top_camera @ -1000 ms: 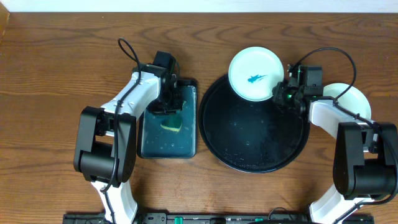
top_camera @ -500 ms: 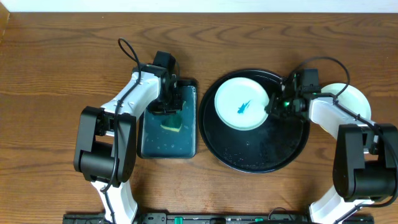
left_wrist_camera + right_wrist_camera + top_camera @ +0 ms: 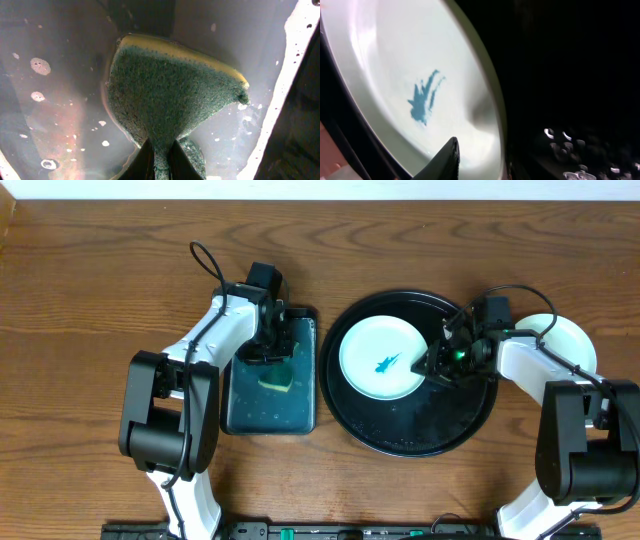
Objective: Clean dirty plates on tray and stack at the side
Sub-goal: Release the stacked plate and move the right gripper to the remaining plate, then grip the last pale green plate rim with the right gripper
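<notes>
On the black tray [image 3: 400, 442], from overhead, a teal-smeared plate [image 3: 365, 340] lies left of centre, with the right gripper [image 3: 437, 363] at its rim. Left wrist: the left gripper [image 3: 160, 156] is clamped on a sponge [image 3: 170, 95]. Right wrist: one finger [image 3: 445, 160] is over the plate, but I can't tell whether it grips.

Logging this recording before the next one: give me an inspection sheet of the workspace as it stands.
Surface: wooden table.
Job's things: smeared plate lies in black tray; pale plate on the table right of it, partly behind the right arm.
Clutter: nothing seen.
Grippers: left pincer shut on sponge in small tray; right pincer at smeared plate's rim, grip unclear.
Cables: black cable loops at both arms.
Surroundings: pale strip along the table's far edge.
</notes>
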{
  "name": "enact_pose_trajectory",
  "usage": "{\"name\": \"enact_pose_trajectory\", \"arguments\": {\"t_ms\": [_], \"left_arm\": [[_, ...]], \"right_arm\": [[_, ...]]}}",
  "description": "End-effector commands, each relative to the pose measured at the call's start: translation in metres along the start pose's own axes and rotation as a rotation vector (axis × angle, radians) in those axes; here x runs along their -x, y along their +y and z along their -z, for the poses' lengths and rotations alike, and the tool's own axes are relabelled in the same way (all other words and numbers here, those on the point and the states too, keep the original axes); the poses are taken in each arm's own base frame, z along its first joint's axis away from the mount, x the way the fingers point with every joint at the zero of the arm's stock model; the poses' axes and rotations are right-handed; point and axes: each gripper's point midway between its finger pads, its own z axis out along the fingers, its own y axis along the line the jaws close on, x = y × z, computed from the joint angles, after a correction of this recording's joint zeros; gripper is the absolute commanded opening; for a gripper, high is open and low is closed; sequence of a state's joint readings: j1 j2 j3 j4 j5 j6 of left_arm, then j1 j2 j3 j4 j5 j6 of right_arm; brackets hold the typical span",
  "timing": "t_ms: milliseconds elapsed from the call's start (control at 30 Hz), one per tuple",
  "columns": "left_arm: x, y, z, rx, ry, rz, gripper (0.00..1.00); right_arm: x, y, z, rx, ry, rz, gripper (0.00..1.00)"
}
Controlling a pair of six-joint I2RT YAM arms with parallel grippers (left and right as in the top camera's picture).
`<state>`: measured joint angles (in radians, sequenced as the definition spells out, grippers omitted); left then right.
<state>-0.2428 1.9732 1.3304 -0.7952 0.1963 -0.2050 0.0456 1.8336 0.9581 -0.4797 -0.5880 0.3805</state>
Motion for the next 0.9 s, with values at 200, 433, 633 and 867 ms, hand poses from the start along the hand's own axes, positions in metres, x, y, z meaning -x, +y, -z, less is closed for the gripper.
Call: {"name": "enact_pose_trajectory", "arguments": {"t_ms": [200,433,633,867], "left_arm": [[-0.008,0.005,-0.014,0.016,0.05,0.007,0.08],[-0.008,0.005,-0.014,0.016,0.049,0.007,0.08],[-0.008,0.005,-0.014,0.016,0.049,0.007,0.08],[-0.007,0.005,-0.014,0.016,0.049,0.006,0.08]], "right_arm": [[0.051,0.0,-0.003,-0.026,-0.215,0.122,0.29],[0.081,0.0,0.005,-0.092,-0.353,0.23,0.32],[0.059,-0.003,-0.005,-0.113,-0.265,0.215,0.31],[0.025,-0.002,-0.017,-0.106,-0.128,0.203,0.33]]}}
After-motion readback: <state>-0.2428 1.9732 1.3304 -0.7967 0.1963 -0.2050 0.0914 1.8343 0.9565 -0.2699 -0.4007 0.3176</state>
